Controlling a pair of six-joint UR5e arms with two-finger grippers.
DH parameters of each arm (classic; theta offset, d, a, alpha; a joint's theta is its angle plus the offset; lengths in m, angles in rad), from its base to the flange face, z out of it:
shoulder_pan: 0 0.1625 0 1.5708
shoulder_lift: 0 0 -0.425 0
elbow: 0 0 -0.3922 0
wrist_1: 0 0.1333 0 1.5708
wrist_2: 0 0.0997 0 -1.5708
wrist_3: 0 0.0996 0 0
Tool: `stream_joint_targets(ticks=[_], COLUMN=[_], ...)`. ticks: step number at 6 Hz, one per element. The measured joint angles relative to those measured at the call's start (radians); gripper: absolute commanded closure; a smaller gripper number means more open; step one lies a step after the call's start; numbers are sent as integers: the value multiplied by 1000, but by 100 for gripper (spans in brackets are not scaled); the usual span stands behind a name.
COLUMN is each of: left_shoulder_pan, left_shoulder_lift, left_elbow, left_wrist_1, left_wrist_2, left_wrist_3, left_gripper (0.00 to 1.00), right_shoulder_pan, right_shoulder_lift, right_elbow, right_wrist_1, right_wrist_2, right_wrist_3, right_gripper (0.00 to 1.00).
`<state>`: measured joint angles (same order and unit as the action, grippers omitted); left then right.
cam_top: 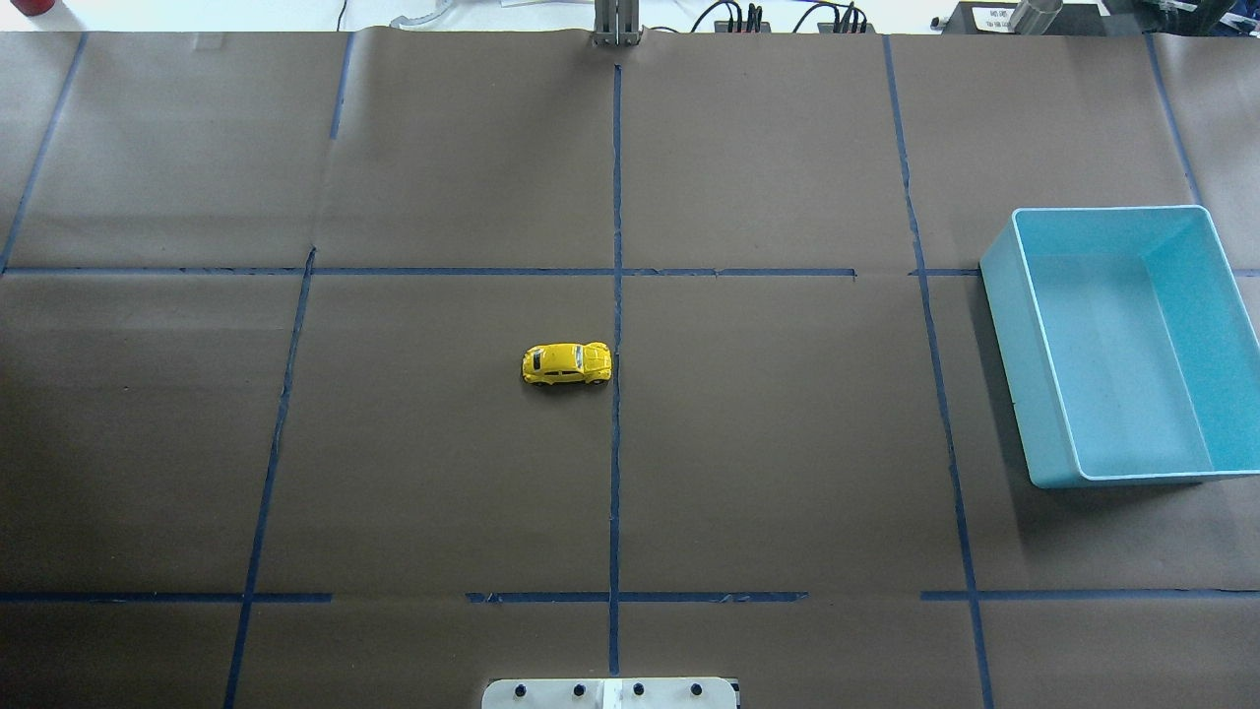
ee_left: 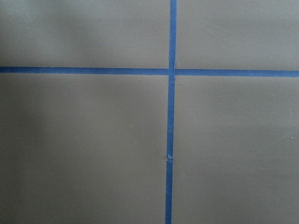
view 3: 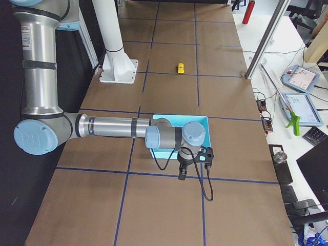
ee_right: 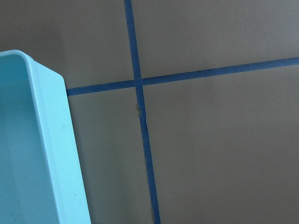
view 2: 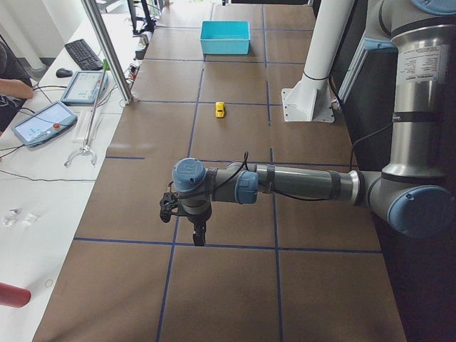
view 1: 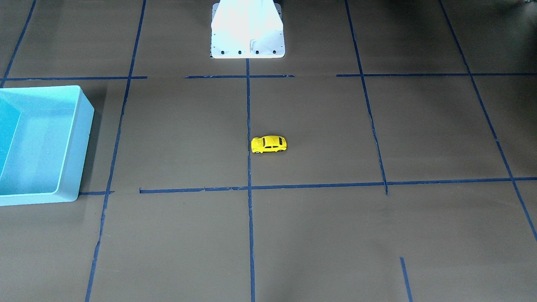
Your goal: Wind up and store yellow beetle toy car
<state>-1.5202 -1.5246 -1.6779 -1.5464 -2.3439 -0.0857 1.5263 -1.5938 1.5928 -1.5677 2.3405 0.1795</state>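
Where the car (cam_top: 567, 364) sits: near the middle of the counter (cam_top: 787, 443), on its wheels, lying lengthwise across the robot's front. One end is just beside the centre tape line (cam_top: 616, 473), on the robot's left of it.
Look: tiny, bright yellow, rounded like a beetle, with dark windows and small black wheels.
Container: a light blue bin (cam_top: 1004, 325), open-topped, at the counter's right end, well apart from the car. Its pale floor shows plainly from overhead.
Robot's left: the left claw (view 2: 198, 231) hangs over a crossing of tape lines at the counter's left end, well apart from the car. I cannot tell how wide its fingers stand.
Robot's right: the right claw (view 3: 182, 173) points down just beside the bin, on the side away from the car. Its spread cannot be told either.
Around: a white pedestal (view 1: 247, 29) stands at the robot's edge of the counter. Brown counter and blue tape lie between car and bin.
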Motion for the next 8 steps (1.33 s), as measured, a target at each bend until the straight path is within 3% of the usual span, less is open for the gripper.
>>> stream_joint_targets(ticks=[5, 8], left_shoulder_pan=[3, 107], left_shoulder_lift=[-20, -120], left_elbow=[-4, -71], left_wrist_1=[-8, 0], left_wrist_2=[2, -102], left_wrist_3=[-1, -94], left_gripper=[0, 0], right_shoulder_pan=[0, 0], right_shoulder_lift=[0, 0], right_elbow=[-6, -7], right_wrist_1=[0, 1], right_wrist_2=[-1, -1], right_wrist_3=[2, 2], right_gripper=[0, 0])
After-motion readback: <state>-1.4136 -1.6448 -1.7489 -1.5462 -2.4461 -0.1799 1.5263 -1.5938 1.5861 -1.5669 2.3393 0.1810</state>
